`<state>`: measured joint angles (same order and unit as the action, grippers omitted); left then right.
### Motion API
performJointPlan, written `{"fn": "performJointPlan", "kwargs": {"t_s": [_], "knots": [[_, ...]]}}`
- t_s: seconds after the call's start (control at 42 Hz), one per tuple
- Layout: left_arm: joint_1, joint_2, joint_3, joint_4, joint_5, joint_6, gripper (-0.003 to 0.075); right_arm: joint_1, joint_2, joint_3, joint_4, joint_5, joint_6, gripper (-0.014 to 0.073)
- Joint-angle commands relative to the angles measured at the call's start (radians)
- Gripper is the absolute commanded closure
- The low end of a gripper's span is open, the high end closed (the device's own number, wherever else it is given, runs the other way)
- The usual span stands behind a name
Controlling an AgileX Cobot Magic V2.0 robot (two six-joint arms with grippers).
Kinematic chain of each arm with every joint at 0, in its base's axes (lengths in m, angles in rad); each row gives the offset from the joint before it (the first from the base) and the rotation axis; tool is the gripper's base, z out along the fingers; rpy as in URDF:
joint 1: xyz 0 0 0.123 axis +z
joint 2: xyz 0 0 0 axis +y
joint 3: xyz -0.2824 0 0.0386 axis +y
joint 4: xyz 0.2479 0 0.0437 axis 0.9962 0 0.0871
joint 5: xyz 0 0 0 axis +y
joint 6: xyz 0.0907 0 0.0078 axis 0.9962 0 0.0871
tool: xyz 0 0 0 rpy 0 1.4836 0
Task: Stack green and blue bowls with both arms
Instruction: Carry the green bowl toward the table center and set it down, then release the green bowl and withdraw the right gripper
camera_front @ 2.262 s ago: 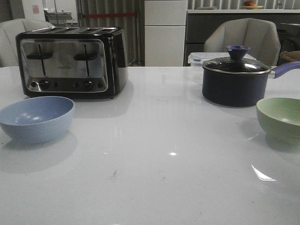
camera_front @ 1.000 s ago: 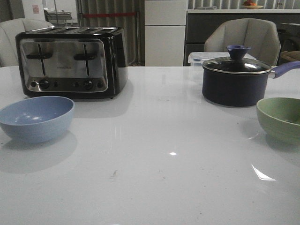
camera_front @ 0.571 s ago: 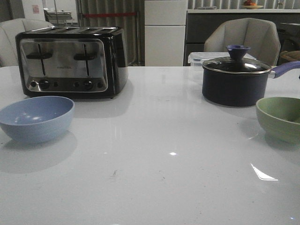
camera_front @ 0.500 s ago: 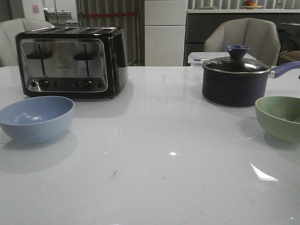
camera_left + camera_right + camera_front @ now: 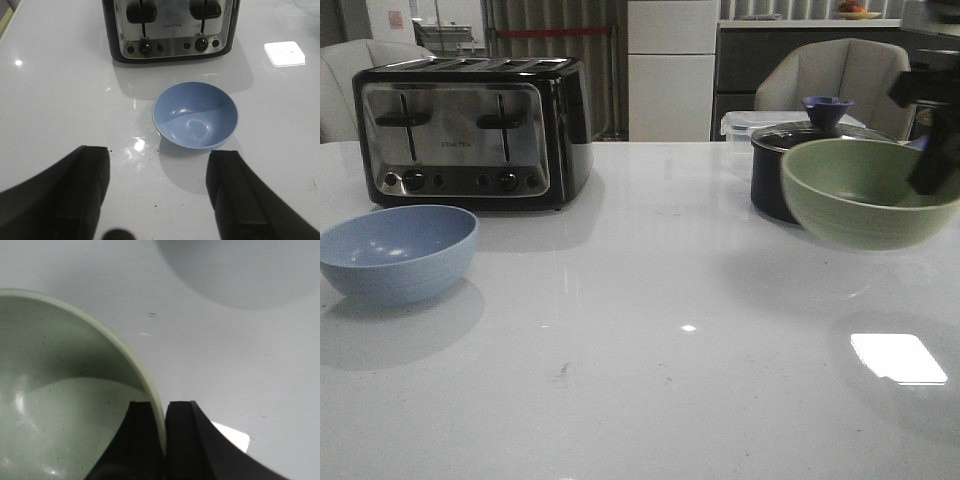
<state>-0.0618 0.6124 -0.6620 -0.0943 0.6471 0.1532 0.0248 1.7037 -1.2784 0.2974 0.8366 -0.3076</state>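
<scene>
The green bowl (image 5: 865,192) hangs in the air at the right of the front view, tilted a little, in front of the saucepan. My right gripper (image 5: 932,165) is shut on its right rim, one finger inside and one outside; the wrist view shows the rim (image 5: 150,385) pinched at the gripper (image 5: 163,412). The blue bowl (image 5: 397,251) rests upright on the table at the left, in front of the toaster. It also shows in the left wrist view (image 5: 195,115). My left gripper (image 5: 157,172) is open and empty, above the table, just short of the blue bowl.
A black and steel toaster (image 5: 470,132) stands at the back left, behind the blue bowl. A dark lidded saucepan (image 5: 775,170) with a purple knob stands at the back right, partly hidden by the green bowl. A clear tub (image 5: 745,122) and chairs lie beyond.
The green bowl, on the table at the right edge before, has been lifted and carried left and up by my right gripper. The blue bowl has not moved.
</scene>
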Motion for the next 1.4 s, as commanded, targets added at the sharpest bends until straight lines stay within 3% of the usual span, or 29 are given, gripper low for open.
{"fn": "performJointPlan", "kwargs": {"t_s": [0.0, 0.262, 0.571, 0.619, 0.81, 0.881, 1.095, 1.381], "knots": [[0.001, 0.006, -0.029, -0.013, -0.076, -0.006, 0.0279, 0.108, -0.049, -0.031, 0.027, -0.01, -0.017, 0.0508], [0.001, 0.006, -0.029, -0.013, -0.076, -0.006, 0.0287, 0.355, 0.018, -0.031, 0.027, -0.076, -0.016, 0.0508], [0.001, 0.006, -0.029, -0.013, -0.076, -0.006, 0.0287, 0.423, 0.141, -0.031, 0.028, -0.168, -0.016, 0.0489], [0.001, 0.006, -0.029, -0.013, -0.076, -0.006, 0.0287, 0.423, 0.147, -0.031, 0.028, -0.169, -0.016, 0.0462], [0.001, 0.006, -0.029, -0.015, -0.076, -0.006, 0.0287, 0.421, 0.151, -0.031, 0.027, -0.186, -0.016, 0.0207], [0.001, 0.006, -0.029, -0.015, -0.076, -0.006, 0.0287, 0.42, 0.144, -0.031, 0.023, -0.193, -0.016, 0.0181], [0.001, 0.006, -0.029, -0.015, -0.076, -0.006, 0.0287, 0.424, 0.018, -0.011, 0.029, -0.193, -0.016, 0.0201], [0.001, 0.006, -0.029, -0.024, -0.076, -0.006, 0.0287, 0.445, -0.342, 0.215, -0.057, -0.219, -0.019, 0.022]]}}
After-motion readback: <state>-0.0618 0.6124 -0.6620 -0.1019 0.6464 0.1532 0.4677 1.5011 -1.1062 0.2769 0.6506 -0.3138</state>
